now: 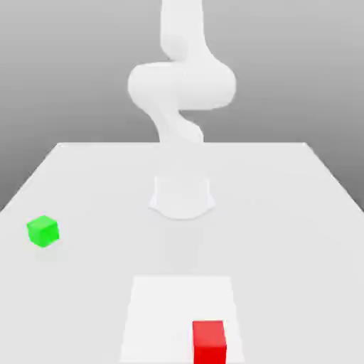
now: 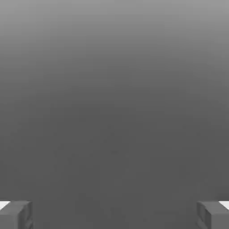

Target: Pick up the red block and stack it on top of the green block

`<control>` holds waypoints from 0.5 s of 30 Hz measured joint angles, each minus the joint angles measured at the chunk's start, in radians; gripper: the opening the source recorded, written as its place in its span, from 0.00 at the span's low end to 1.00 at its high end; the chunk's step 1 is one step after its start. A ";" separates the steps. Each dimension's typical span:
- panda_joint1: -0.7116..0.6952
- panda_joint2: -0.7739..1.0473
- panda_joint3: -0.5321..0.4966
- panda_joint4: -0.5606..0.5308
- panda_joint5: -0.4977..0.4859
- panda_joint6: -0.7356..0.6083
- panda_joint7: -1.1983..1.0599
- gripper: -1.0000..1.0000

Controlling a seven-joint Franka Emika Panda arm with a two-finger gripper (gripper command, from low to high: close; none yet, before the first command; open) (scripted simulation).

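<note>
Reaching for red block [image 1: 209, 343], judged | gripper [image 2: 114, 215]: fingers apart, empty | your next move: down to block, farther from arm base [image 1: 182, 199] than green block [image 1: 43, 232]

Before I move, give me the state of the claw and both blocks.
claw: open, nothing between its fingers
red block: ungripped, sitting on the white patch on the table, not stacked
green block: ungripped, resting on the table toward the exterior view's left, nothing on top of it
</note>
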 joint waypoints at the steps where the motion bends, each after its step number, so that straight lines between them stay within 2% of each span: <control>1: -0.001 0.039 0.004 -0.005 -0.002 0.014 0.003 0.50; 15: -0.001 0.550 0.044 -0.076 -0.033 0.198 0.043 0.50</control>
